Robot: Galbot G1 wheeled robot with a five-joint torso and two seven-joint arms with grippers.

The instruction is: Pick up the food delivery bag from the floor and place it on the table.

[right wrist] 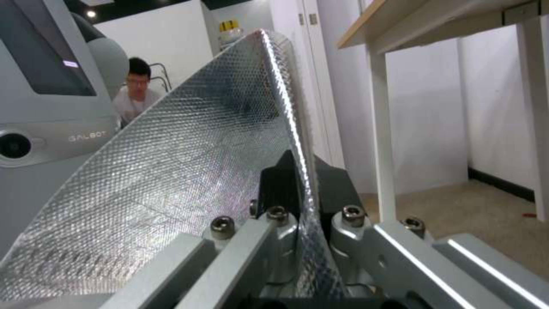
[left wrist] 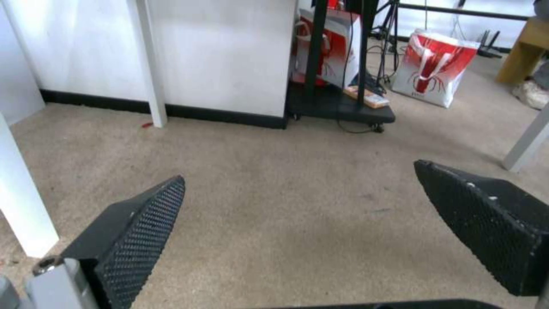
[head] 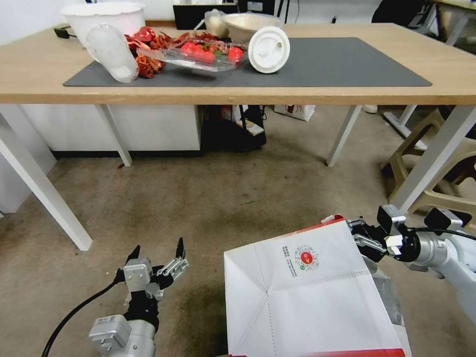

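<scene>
Right end effector (head: 364, 238) clamps the food delivery bag (head: 307, 292) rim for lifting to the counter (head: 29, 74); left end effector (head: 156, 260) hovers open.

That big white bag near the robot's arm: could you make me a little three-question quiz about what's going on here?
1. True or false: the left gripper is clamped on the food delivery bag.
2. Which gripper holds the bag's foil-lined edge? A) left B) right C) both
3. Fill in: the dark grey mat lies on the ____.

Key:
1. False. The left gripper hangs open over the bare floor, apart from the bag.
2. B. The right gripper is shut on the bag's top edge; in the right wrist view its fingers pinch the foil.
3. Table, under the tray of tomatoes.
</scene>
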